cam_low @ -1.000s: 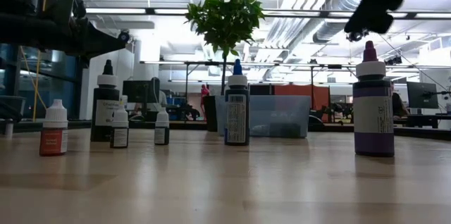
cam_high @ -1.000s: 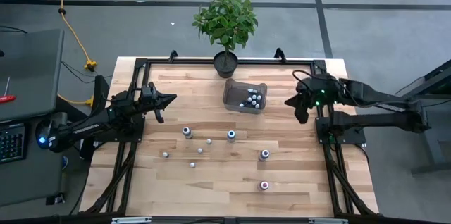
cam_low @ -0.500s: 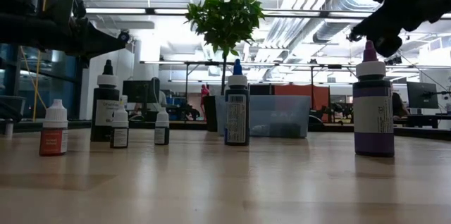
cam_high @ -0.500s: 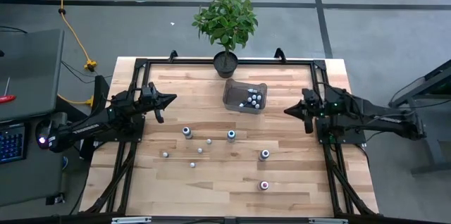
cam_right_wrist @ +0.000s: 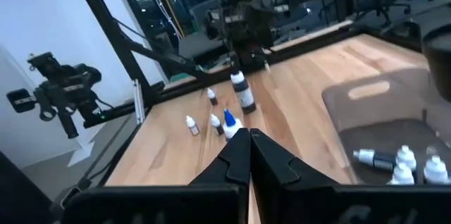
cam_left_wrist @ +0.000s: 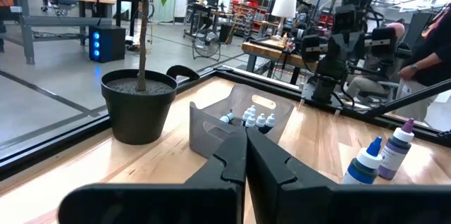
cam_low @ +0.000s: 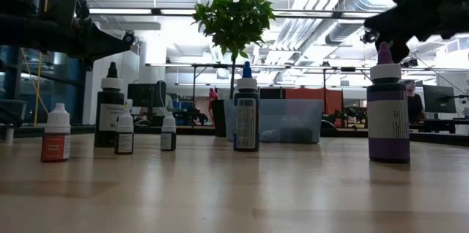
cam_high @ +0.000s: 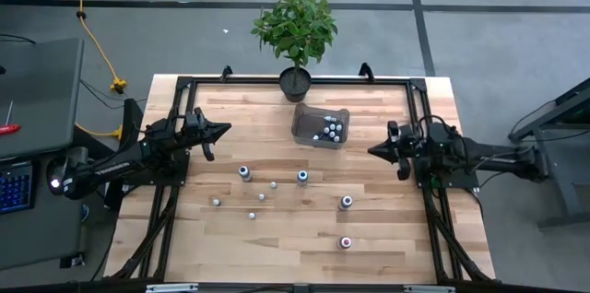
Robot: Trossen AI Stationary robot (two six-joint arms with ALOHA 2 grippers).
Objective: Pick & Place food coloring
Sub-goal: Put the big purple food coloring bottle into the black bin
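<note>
Several tiny food coloring bottles stand upright on their bases on the wooden table (cam_high: 277,238), among them a dark one (cam_high: 244,173), a blue-capped one (cam_high: 302,176), one near the right (cam_high: 346,203) and a red-labelled one (cam_high: 346,242). More bottles (cam_high: 330,129) lie inside the clear bin (cam_high: 309,120). My left gripper (cam_high: 224,130) hovers shut over the table's left side, pointing at the bin. My right gripper (cam_high: 373,152) hovers shut over the right side, just right of the bin. In the low view a purple bottle (cam_low: 388,112) and a red-labelled bottle (cam_low: 246,116) stand nearest.
A potted plant (cam_high: 295,40) stands at the far edge, just behind the bin. A black frame (cam_high: 184,86) runs round the table. Open wood lies along the near edge and between the grippers and the bottles. People and benches show in the room beyond.
My right gripper has moved a little toward the table's near edge, its arm swinging round from the far right and straightening level. It stays shut. The left arm and the bottles have kept still.
</note>
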